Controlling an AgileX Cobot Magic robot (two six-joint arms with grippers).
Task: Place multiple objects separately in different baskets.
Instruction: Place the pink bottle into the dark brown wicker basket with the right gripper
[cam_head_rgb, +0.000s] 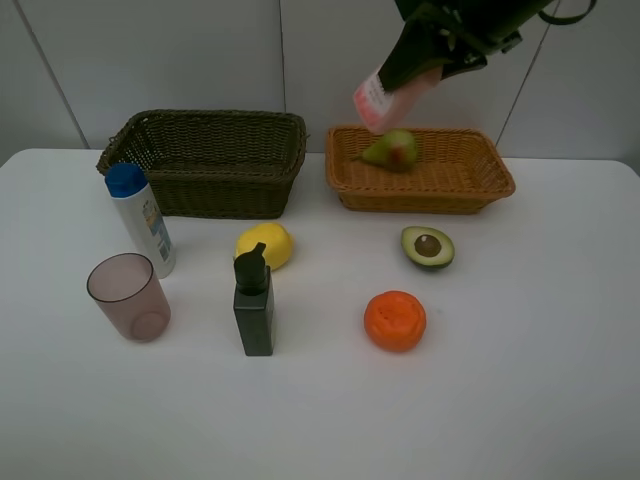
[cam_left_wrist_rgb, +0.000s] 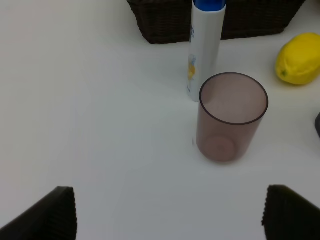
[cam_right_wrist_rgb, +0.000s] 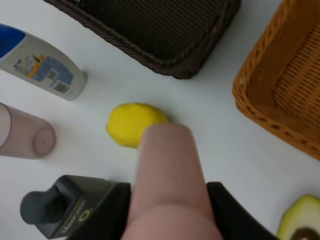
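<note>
Pear (cam_head_rgb: 393, 150) shows only from high up. Right tool (cam_head_rgb: 425, 62) pinches the pink bottle (cam_head_rgb: 383, 98); left tool (cam_left_wrist_rgb: 165, 217) is spread.

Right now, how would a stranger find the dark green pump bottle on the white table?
Start at the dark brown woven basket at the white table's back left. In front of it lies a yellow lemon, and directly before the lemon stands the dark green square bottle. Alone among its neighbours it has a black pump head; the translucent pinkish cup to its left is open-topped.
</note>
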